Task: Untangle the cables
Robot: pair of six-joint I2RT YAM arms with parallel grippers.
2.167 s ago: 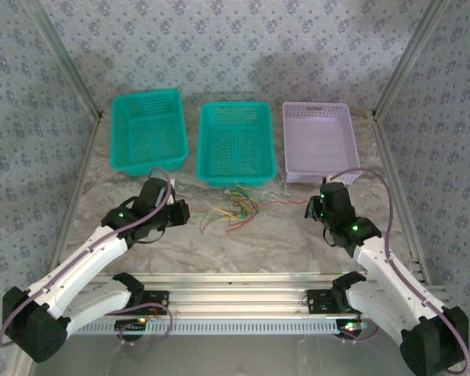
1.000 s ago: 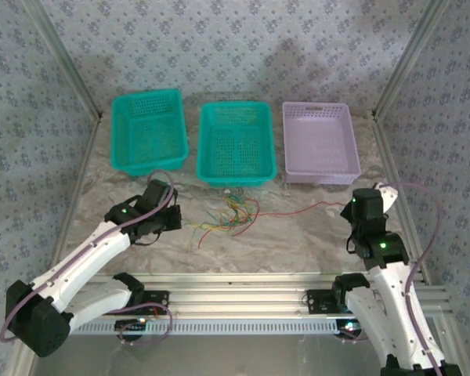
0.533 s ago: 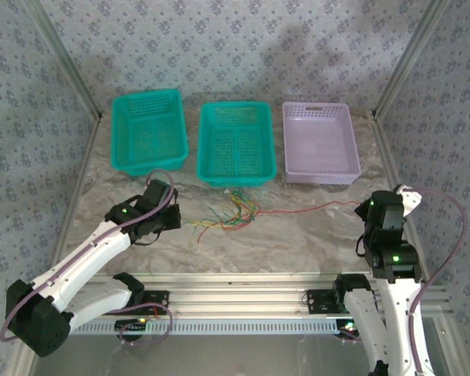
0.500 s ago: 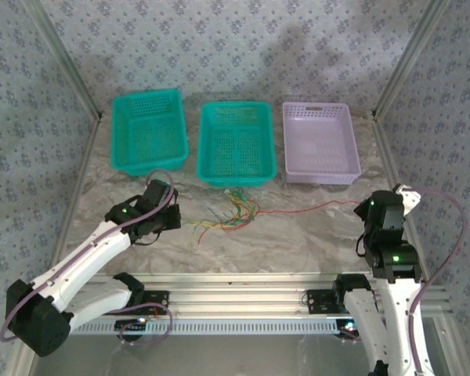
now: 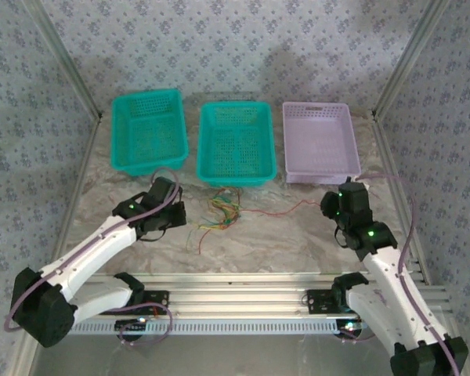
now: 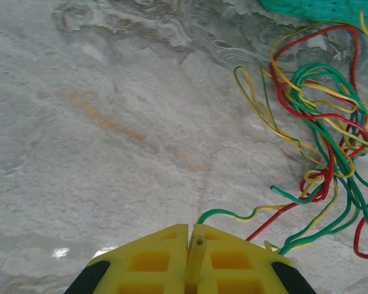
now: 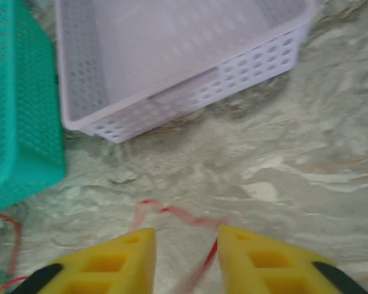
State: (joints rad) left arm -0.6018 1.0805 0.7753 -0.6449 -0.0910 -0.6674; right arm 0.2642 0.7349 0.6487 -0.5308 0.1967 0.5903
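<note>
Left fingers [image 6: 147, 263] pinch cables [image 6: 319, 122]; right fingers [image 7: 110, 257] straddle red cable [image 7: 172, 211] near basket [image 7: 245, 67] wall.

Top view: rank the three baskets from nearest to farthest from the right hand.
1. Purple basket: right end of the row, just beyond the right hand.
2. Middle teal basket: centre of the row, up and to the left of the hand.
3. Left teal basket: far left end.
</note>
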